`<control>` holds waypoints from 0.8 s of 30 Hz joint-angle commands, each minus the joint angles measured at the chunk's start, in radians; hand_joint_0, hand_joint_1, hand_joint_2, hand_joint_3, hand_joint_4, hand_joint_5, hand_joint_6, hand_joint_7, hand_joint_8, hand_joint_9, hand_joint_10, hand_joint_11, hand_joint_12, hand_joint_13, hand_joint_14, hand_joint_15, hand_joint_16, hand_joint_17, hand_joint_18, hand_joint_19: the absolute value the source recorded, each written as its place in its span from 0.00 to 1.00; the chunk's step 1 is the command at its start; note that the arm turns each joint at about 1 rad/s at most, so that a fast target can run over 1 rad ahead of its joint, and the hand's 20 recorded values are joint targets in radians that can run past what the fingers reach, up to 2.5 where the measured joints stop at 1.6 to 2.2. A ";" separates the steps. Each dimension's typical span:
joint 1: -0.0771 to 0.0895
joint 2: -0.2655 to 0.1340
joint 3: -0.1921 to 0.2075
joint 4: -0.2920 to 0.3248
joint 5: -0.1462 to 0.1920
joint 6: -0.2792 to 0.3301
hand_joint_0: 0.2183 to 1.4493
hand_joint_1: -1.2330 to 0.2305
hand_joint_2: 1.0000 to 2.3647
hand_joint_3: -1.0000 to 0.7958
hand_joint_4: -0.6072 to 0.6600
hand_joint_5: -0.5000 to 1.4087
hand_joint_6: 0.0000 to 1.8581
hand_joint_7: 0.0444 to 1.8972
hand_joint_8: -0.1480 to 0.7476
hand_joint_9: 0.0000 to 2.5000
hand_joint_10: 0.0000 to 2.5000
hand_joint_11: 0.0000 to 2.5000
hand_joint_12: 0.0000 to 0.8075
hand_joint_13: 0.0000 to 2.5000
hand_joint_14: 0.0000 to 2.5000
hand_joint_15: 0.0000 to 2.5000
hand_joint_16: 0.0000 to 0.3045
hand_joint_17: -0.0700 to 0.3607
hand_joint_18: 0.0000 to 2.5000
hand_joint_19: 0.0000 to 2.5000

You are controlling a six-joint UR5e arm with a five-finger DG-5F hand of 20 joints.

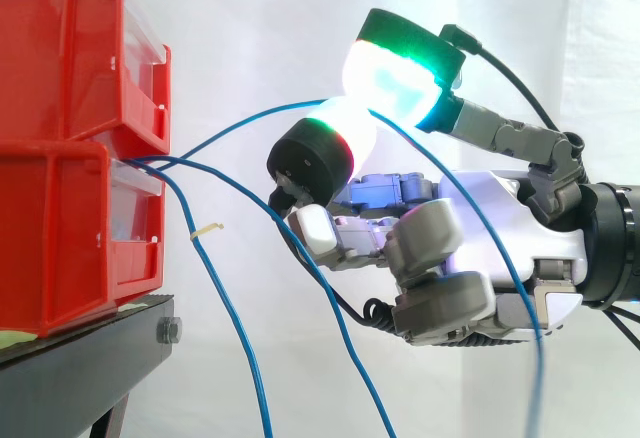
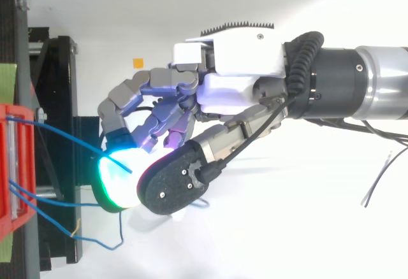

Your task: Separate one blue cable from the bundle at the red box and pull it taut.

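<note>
The red bins [image 1: 60, 158] sit stacked at the left end of the black stand [image 1: 80, 368], their fronts at its right edge. The hand [image 1: 470, 228] is level with them, well out past that edge. It grips one blue cable [image 1: 270, 110], nipped between two glowing pads [image 1: 390, 78], with its other fingers loosely curled below.

To finish well, I judge the hand should draw straight away from the bins. The pinch needs to be firm enough that the thin cable does not slide through the pads, and the pull should stop once the slight bow is gone.

The held cable rises from the gap between the bins to the pinch, then drops loosely past the palm. It is clear of the rest of the bundle [image 1: 155, 162], which leaves the same gap and hangs slack below the stand's edge.
</note>
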 commanded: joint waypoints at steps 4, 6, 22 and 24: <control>0.000 0.000 0.000 -0.001 0.000 0.000 0.36 0.31 0.01 0.49 0.50 0.16 0.47 0.63 0.51 0.29 0.00 0.17 0.50 0.46 0.00 0.01 0.12 0.36 0.35 0.18; -0.002 -0.002 0.000 -0.001 0.000 0.000 0.36 0.32 0.01 0.49 0.50 0.16 0.47 0.63 0.51 0.28 0.00 0.17 0.50 0.50 0.00 0.03 0.12 0.35 0.35 0.17; -0.002 -0.002 -0.002 0.000 0.000 0.000 0.36 0.32 0.01 0.49 0.50 0.16 0.47 0.64 0.50 0.27 0.01 0.20 0.47 0.66 0.01 0.40 0.15 0.40 0.34 0.24; -0.002 0.000 -0.002 0.000 0.000 -0.001 0.36 0.32 0.01 0.49 0.50 0.16 0.47 0.64 0.50 0.27 0.01 0.21 0.47 0.66 0.01 0.43 0.15 0.40 0.34 0.24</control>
